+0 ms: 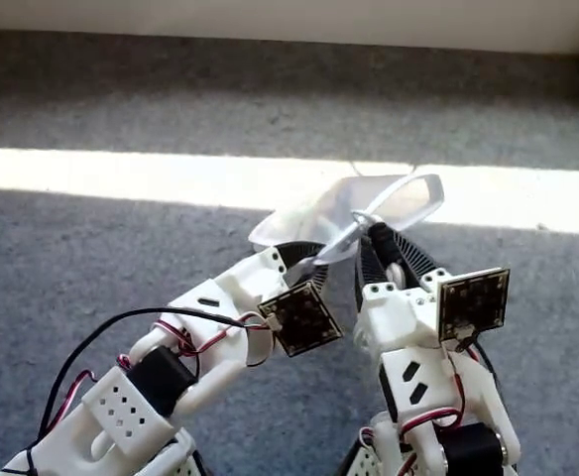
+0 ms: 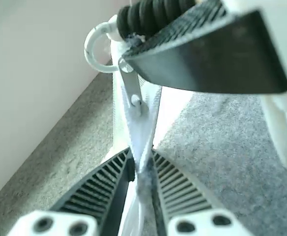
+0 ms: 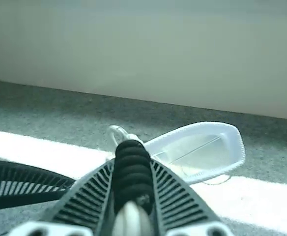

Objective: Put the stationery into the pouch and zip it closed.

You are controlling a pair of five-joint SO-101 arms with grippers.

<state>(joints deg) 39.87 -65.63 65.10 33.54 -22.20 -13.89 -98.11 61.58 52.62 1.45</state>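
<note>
Clear pouch [image 1: 394,203]: high view, centre, long axis running 8 to 2 o'clock; contents unclear.
Left gripper [image 2: 142,162]: left wrist view, clamped on the pouch's zip edge.
Zip tab [image 2: 131,88]: just beyond, hanging by a white ring [image 2: 97,44].
Right gripper [image 3: 132,160]: right wrist view, clenched on the black ribbed handle [image 3: 131,172].
Zipping: anchor left firmly; draw right straight along the teeth, likely toward 2 o'clock, tape taut.

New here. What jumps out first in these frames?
The clear pouch, held between both arms over the grey carpet, in the middle of the high view. The left gripper pinches its white edge; the right gripper is shut at the zipper pull, by a white ring.
</note>
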